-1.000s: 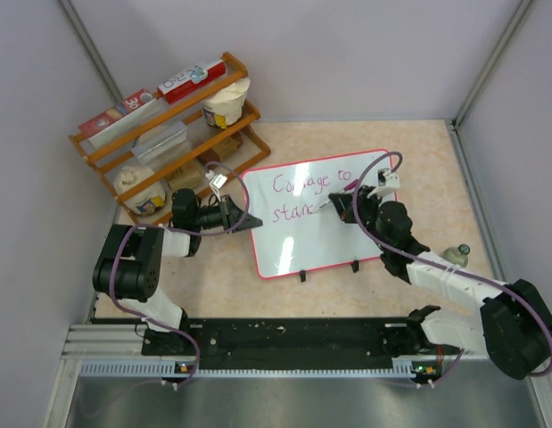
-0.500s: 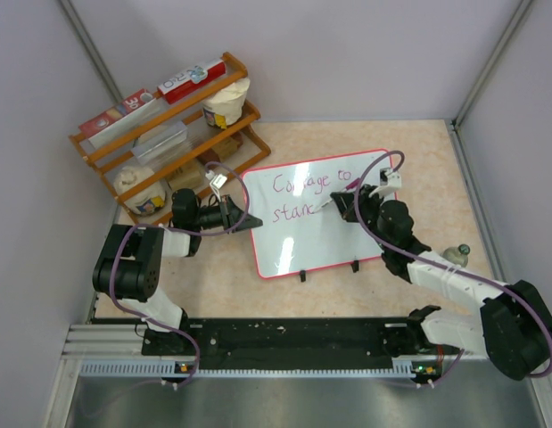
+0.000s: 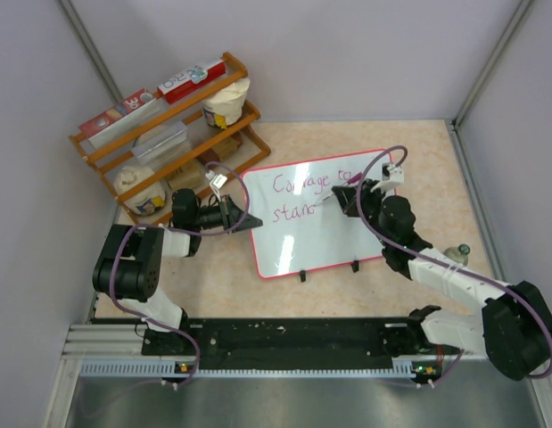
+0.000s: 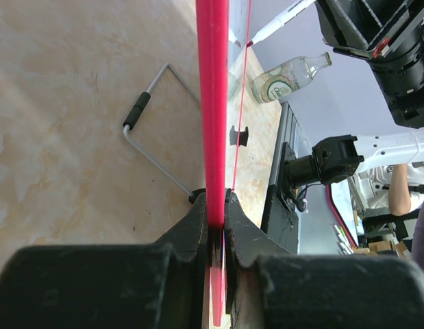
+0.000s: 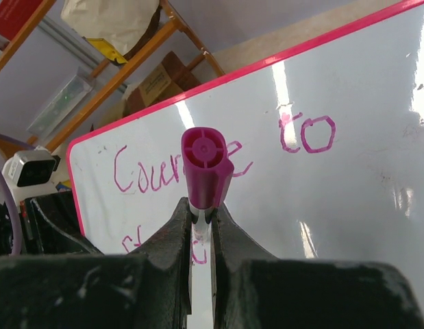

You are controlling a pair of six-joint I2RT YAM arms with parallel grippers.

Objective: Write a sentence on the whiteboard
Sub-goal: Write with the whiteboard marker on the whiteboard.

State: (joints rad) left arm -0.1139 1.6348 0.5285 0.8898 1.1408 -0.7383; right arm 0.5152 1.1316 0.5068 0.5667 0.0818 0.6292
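Your left hand (image 4: 215, 205) is clamped tight on the whiteboard (image 4: 213, 103), its pink rim pinched between both fingers. In the top view that grip is on the board's left edge. Your right hand (image 5: 201, 212) is closed on a marker (image 5: 206, 164), pink butt end facing the camera. The whiteboard sits mid-desk, nearer the far edge. The top view puts the marker tip at the end of the sentence (image 3: 304, 194), on line two. The right wrist view hides the tip and part of the writing. Only the left wrist view shows a wire loop (image 4: 151, 133) behind the board.
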